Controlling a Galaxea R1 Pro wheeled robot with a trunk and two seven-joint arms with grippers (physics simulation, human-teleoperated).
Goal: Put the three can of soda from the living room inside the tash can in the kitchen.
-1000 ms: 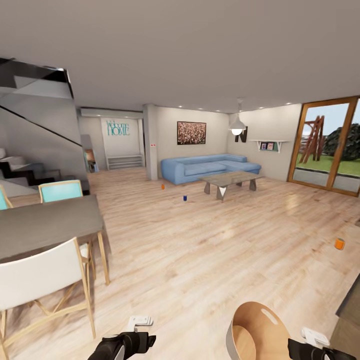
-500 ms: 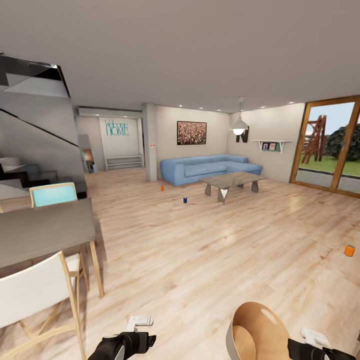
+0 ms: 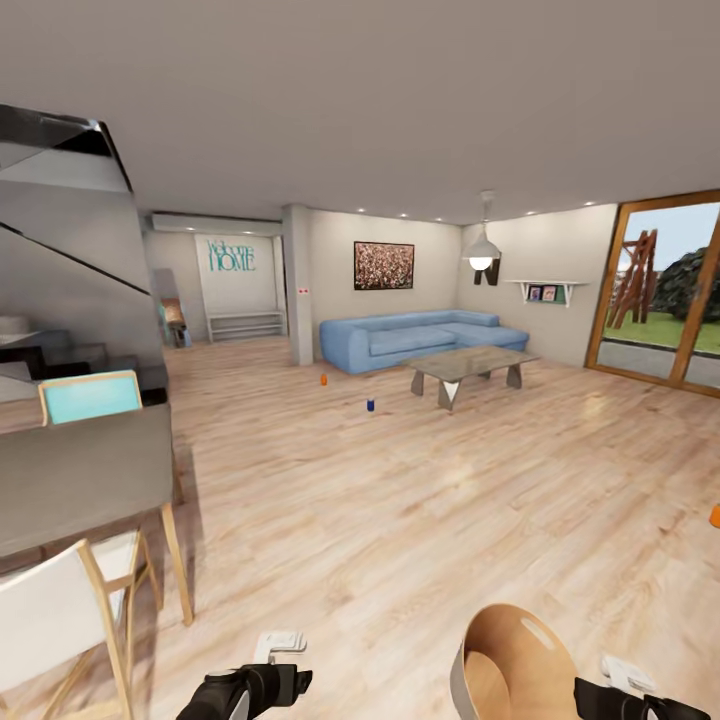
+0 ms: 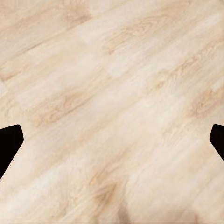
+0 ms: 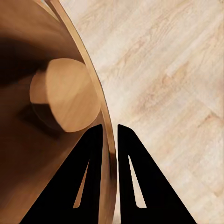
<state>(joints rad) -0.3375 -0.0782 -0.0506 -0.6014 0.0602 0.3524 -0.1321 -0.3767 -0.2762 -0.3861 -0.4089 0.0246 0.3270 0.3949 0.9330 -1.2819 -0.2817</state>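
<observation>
The right hand (image 5: 110,135) is pinching the thin wall of the bin (image 3: 515,660), one finger inside and one outside the rim, and is carrying it low at the robot's right front. The left hand (image 4: 112,144) is hanging wide open over bare floor (image 3: 400,500), holding nothing.

One orange can (image 3: 715,516) is standing on the floor at the far right edge of the head view, ahead and to the right, well apart from both hands and nearer the right arm, which is busy with the bin. A second orange can (image 3: 323,379) is standing upright far ahead, near the left end of the sofa (image 3: 420,338), with a small blue can (image 3: 370,405) a little nearer. A third orange can is not visible.

The nearest can probably calls for a turn to the right. The floor that way is lying open; the dining desk (image 3: 80,480) and chairs (image 3: 60,610) are crowding the left side, so swinging left is looking tighter.
</observation>
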